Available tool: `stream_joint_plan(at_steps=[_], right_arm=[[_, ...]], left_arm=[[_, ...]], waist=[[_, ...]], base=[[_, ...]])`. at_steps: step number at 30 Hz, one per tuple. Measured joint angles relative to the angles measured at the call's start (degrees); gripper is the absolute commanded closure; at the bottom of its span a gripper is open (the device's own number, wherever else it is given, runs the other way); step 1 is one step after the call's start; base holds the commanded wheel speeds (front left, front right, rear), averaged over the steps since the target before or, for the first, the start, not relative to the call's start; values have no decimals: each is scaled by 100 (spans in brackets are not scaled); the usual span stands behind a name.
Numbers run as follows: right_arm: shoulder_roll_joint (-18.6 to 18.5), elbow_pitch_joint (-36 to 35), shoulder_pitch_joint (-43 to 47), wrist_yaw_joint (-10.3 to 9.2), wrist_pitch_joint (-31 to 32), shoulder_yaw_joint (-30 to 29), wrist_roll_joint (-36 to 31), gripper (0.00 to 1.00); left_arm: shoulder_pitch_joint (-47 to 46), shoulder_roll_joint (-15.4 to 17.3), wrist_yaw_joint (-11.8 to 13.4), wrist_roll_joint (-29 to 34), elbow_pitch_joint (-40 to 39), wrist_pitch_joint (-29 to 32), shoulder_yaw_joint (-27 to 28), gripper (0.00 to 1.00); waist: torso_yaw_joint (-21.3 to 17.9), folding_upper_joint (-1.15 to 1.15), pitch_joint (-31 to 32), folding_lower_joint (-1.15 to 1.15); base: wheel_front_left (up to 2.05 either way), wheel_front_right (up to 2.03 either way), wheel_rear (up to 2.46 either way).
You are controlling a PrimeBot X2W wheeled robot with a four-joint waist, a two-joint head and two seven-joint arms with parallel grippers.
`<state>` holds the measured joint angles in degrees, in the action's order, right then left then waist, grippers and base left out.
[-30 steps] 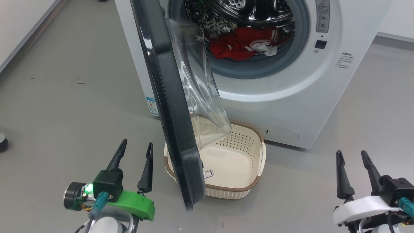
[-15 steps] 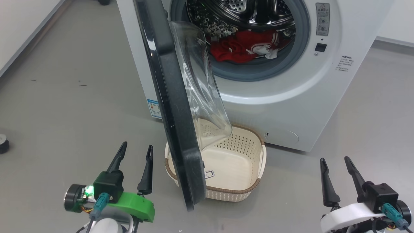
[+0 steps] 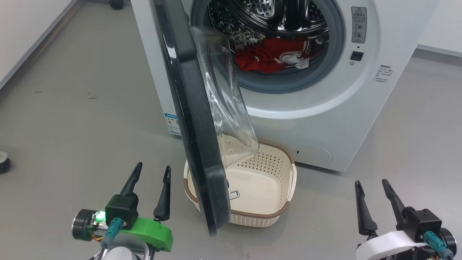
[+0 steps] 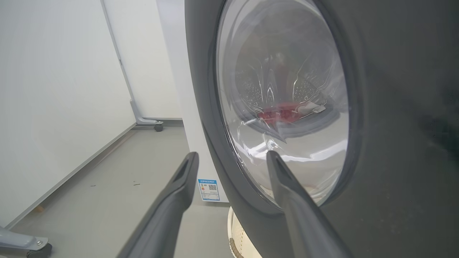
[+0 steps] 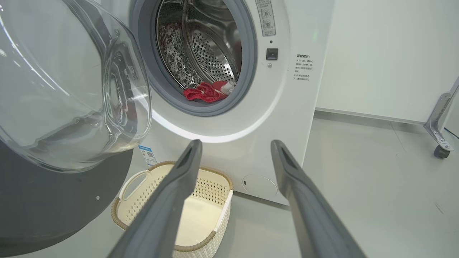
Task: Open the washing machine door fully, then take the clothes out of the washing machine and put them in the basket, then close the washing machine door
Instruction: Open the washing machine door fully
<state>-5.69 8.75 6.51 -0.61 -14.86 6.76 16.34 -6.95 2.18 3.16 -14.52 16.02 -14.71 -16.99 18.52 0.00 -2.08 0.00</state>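
Observation:
The washing machine point(image 3: 325, 119) stands ahead with its black washing machine door point(image 3: 191, 119) swung out edge-on toward me, glass bowl facing right. Red clothes point(image 3: 274, 54) lie at the drum's bottom front, also visible as clothes point(image 5: 208, 92). The cream basket point(image 3: 285, 207) sits on the floor under the door, nothing in it. My left gripper point(image 3: 153, 171) is open, low and left of the door; in its wrist view the left gripper point(image 4: 231, 154) faces the door's outer glass point(image 4: 283, 89). My right gripper point(image 3: 371, 184) is open at lower right, aimed past the basket point(image 5: 218, 211).
Grey floor spreads left and right of the machine. A white wall runs along the left. A caster point(image 3: 3, 162) sits at the far left edge, and a wheeled metal leg point(image 5: 439, 129) stands to the machine's right.
The right gripper has dropped lower and shifted left in the head view. The head view has tilted slightly, sliding the machine down. The left gripper and door look unchanged.

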Motion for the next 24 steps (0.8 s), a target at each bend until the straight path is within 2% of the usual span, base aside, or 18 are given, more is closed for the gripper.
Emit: stream_joint_plan(at_steps=[1,2,4,5,6,16,24], right_arm=[[10,0,0,1,0,-7,-18,0],[19,0,0,3,0,-14,-30,0],[25,0,0,4,0,-32,-34,0],[30,0,0,5,0,-41,-38,0],[35,0,0,14,0,-51,-44,0],[77,-1,2,105,0,-121,-155,0],[124,0,10,156,0,-148,-252,0]], left_arm=[[0,0,0,0,4,0,0,8],[0,0,0,0,8,0,0,45],[1,0,0,0,18,0,0,63],[1,0,0,0,22,0,0,94],[1,0,0,0,35,0,0,100],[1,0,1,0,35,0,4,100],[-14,0,69,-37,-404,0,265,100]], waist=[[-2,0,3,0],[-3,0,5,0],[-6,0,12,0],[-7,0,15,0],[-8,0,19,0],[-7,0,43,0],[-8,0,23,0]], base=[[0,0,0],[0,0,0],[0,0,0],[0,0,0],[0,0,0],[0,0,0],[0,0,0]])
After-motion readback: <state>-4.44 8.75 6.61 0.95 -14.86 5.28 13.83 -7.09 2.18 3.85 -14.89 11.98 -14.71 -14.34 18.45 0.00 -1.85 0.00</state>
